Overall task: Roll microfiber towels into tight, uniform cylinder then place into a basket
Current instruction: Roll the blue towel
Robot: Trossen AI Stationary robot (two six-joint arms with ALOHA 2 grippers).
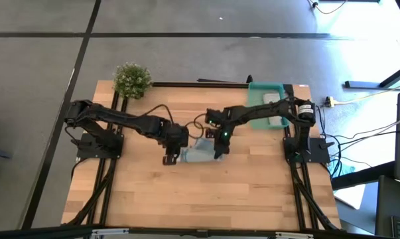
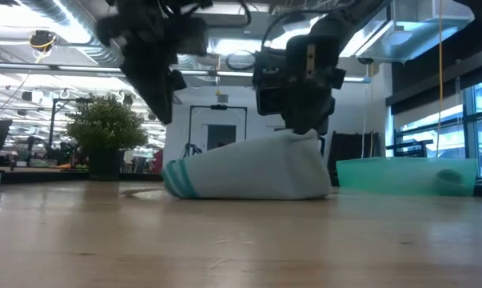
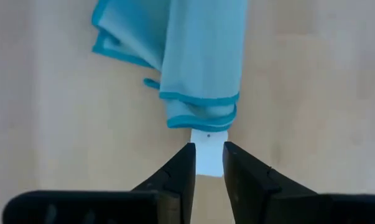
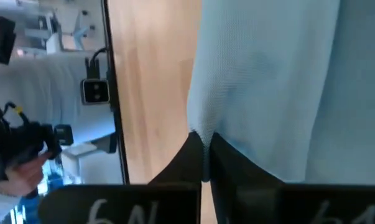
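Note:
The light blue towel (image 1: 198, 154) lies bunched and partly rolled on the middle of the table, its teal-edged end (image 2: 179, 178) toward the left. My right gripper (image 1: 218, 151) is shut on its right end. My left gripper (image 1: 168, 158) hangs above the left end (image 3: 203, 115) with its fingers a little apart and touches nothing. The towel's white tag (image 3: 207, 155) shows through the gap. The teal bin (image 1: 256, 89) stands at the far right, with the pale grey-beige towel (image 1: 271, 99) in it. My right gripper pinches a pucker of the light blue cloth (image 4: 203, 138) between its two fingers, at the towel's right end. The fingers come from above, slanting well to the side. That end is drawn up into a peak (image 2: 300, 138), while the rest of the towel lies on the table.
A small bushy green plant (image 1: 132, 78) stands at the far left corner. The bin's wall (image 2: 400, 176) is beyond the towel, to the right. Bare wood lies toward the near edge (image 1: 200, 199). A person's hand (image 4: 13, 174) shows beyond the table in the right wrist view.

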